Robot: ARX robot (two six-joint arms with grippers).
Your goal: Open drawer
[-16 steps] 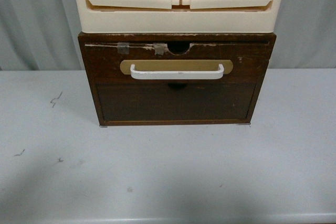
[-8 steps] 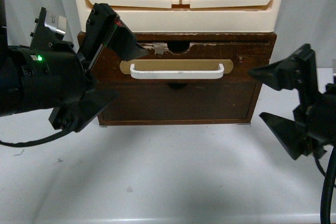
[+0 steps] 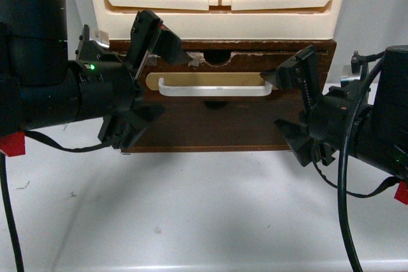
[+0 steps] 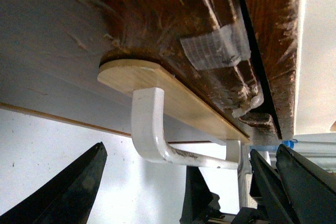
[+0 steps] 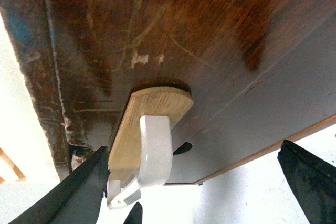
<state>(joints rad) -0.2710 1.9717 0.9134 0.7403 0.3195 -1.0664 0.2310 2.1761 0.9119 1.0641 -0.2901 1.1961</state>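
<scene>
The dark-brown worn drawer (image 3: 242,65) is shut, with a white bar handle (image 3: 213,90) on a tan oval plate (image 3: 210,79). Tape and a notch mark its top edge. My left gripper (image 3: 173,86) is open at the handle's left end, one finger above it and one below. My right gripper (image 3: 273,100) is open at the handle's right end. The left wrist view shows the handle (image 4: 152,140) between the open left gripper's fingers (image 4: 190,153), not touched. The right wrist view shows the handle's end (image 5: 156,150) just inside the open right gripper (image 5: 194,150).
Cream plastic drawers (image 3: 217,4) stand on top of the wooden cabinet. A plain dark panel (image 3: 217,125) lies below the drawer. The cabinet stands on a white table (image 3: 204,208), with a grey curtain behind.
One second ago no arm was in view. Both arms came in from the sides and moved closer to the handle's ends. The drawer has not moved.
</scene>
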